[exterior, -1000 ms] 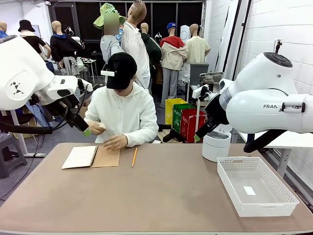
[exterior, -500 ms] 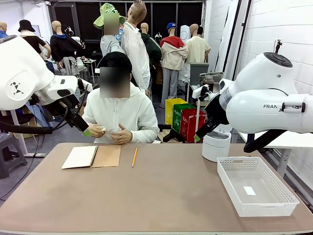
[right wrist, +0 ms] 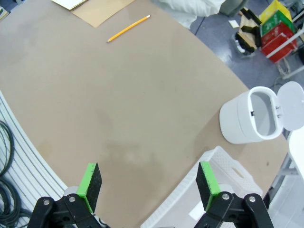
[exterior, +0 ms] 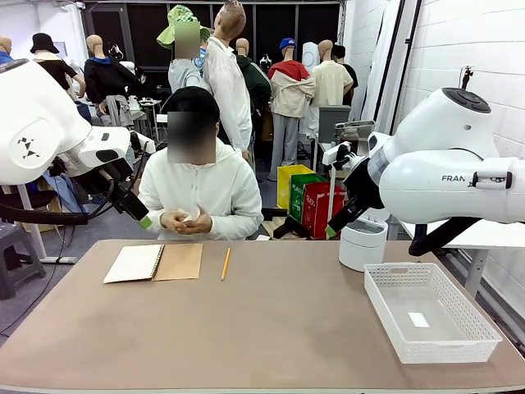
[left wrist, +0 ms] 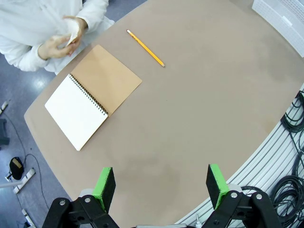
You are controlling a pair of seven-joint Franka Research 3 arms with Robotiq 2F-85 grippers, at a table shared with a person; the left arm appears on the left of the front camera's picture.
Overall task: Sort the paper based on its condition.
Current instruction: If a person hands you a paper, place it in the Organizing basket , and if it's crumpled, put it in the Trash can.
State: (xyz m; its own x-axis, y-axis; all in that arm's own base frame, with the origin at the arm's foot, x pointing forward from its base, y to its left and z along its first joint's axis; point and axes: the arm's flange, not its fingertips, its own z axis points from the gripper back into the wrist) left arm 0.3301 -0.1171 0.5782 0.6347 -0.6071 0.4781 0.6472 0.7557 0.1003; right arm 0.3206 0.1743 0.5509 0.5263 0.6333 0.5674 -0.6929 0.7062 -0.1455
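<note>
clasping paper (left wrist: 72,38), person's hands (left wrist: 51,47) (clearest from left wrist); both jaws spread wide.

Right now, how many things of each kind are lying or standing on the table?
Spiral notebook: 1
Pencil: 1
White basket: 1
White bin: 1
Total: 4
</note>
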